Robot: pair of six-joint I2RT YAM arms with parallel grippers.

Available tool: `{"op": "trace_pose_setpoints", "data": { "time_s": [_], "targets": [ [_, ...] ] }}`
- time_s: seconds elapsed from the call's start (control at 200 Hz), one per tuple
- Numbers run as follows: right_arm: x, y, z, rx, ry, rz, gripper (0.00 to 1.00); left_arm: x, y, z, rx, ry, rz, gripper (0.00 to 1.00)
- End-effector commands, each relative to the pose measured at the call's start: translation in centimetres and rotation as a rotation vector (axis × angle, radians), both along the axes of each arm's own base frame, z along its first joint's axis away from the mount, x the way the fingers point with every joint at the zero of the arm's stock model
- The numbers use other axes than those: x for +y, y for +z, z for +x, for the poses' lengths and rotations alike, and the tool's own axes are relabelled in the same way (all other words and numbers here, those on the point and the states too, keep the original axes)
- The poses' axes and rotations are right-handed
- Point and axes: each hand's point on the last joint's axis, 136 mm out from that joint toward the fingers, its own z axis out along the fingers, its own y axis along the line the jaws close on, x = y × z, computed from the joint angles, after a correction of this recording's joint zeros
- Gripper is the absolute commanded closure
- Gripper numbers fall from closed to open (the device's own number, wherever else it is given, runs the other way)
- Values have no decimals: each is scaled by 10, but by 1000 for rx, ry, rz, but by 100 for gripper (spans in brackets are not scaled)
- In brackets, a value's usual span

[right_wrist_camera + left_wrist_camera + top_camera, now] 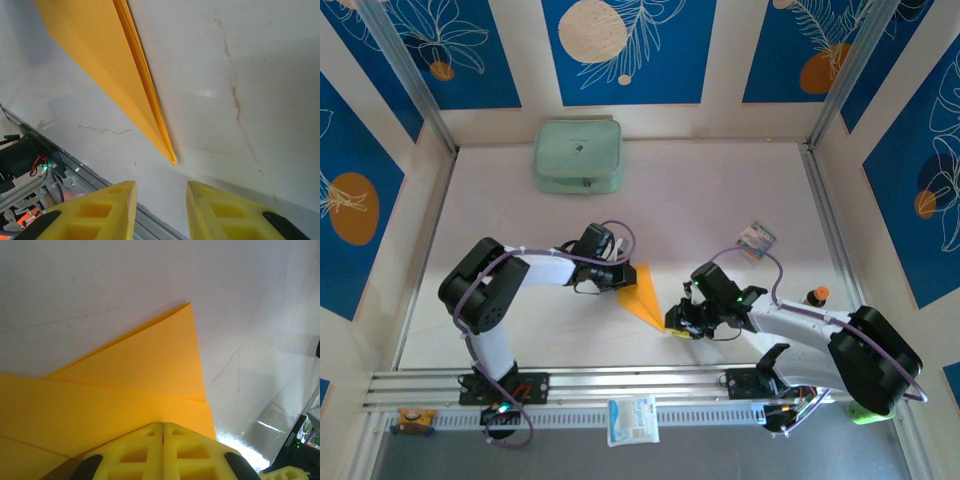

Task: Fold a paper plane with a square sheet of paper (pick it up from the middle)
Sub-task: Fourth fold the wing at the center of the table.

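The orange-yellow paper [642, 293] lies on the white table between my two arms, folded into a narrow pointed dart with layered edges. Its wide end is toward the left arm and its tip [172, 161] points at the right arm. My left gripper [620, 280] is shut, and its yellow fingertips [163, 426] hold the paper's wide end between them. My right gripper [672, 322] is open just short of the tip. Its fingers [160, 189] straddle bare table and the paper [115, 65] runs away from them.
A pale green zipped pouch [578, 155] sits at the back of the table. A small striped card [757, 239] lies to the right, behind the right arm. A white-and-blue packet [632, 418] lies on the metal rail [620, 385] at the near edge. Walls enclose three sides.
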Motion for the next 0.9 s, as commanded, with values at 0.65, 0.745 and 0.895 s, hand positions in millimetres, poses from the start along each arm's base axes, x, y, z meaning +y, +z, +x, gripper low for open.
{"op": "trace_pose_setpoints", "data": {
  "time_s": [0.65, 0.745, 0.895],
  "targets": [
    [2, -3, -5, 26, -20, 16, 70, -4, 2, 8, -6, -13, -29, 95],
    [4, -2, -5, 34, -17, 26, 69, 1, -10, 4, 18, -9, -8, 95],
    [4, -5, -6, 45, -13, 21, 68, 8, -23, -2, 52, 4, 16, 96]
  ]
}}
